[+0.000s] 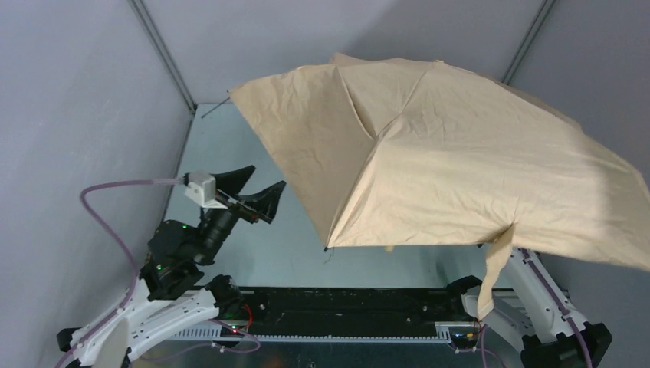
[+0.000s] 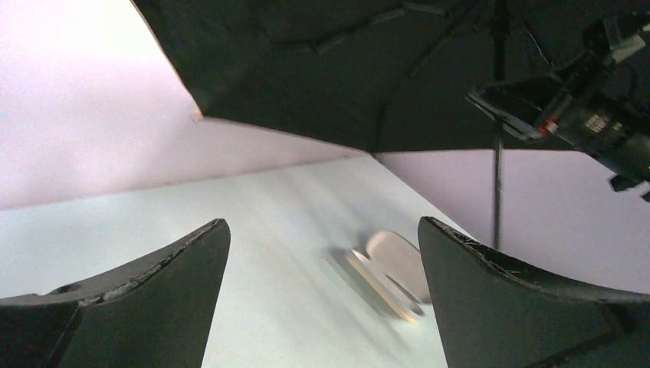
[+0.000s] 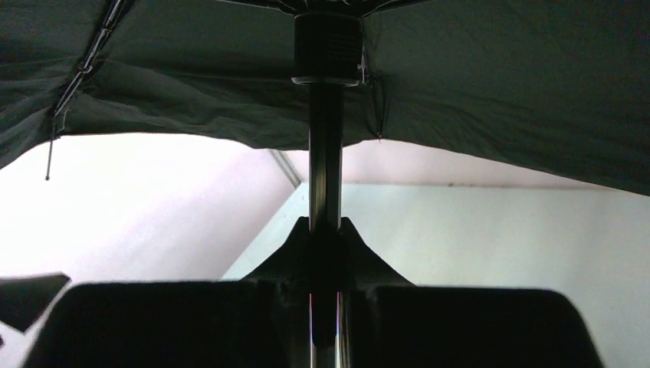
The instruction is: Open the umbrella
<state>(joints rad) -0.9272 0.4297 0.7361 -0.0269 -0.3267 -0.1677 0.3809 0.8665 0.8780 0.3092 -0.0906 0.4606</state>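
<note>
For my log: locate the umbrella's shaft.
Right wrist view, centre: the shaft stands upright, clamped in the right end effector, beneath the open canopy.

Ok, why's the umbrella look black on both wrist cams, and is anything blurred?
Top external: umbrella evenly lit, true tan, soft shading across its lower panels. Left wrist: its underside is backlit, near black; the pale flat object on the table is motion-smeared. Right wrist: canopy and right gripper silhouetted against the bright wall; thin glare streak down the shaft.
</note>
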